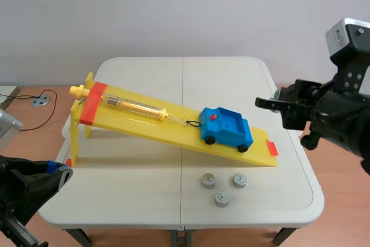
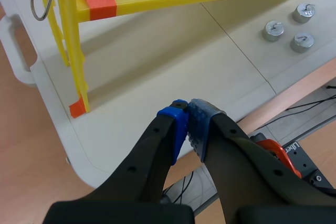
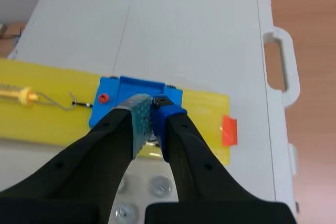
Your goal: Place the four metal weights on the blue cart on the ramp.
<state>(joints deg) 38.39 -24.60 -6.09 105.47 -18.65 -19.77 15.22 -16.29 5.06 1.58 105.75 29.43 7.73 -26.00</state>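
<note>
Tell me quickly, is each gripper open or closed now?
Left gripper: closed, holding nothing.
Right gripper: closed, nothing visible between its pads.

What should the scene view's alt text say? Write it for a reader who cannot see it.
A blue cart sits low on a yellow ramp on a white table, hooked to a spring scale upslope. Three metal weights lie on the table in front of the ramp; the left gripper and right gripper hang at either side.

Blue cart on ramp; 3 weights on table nr it.
</note>
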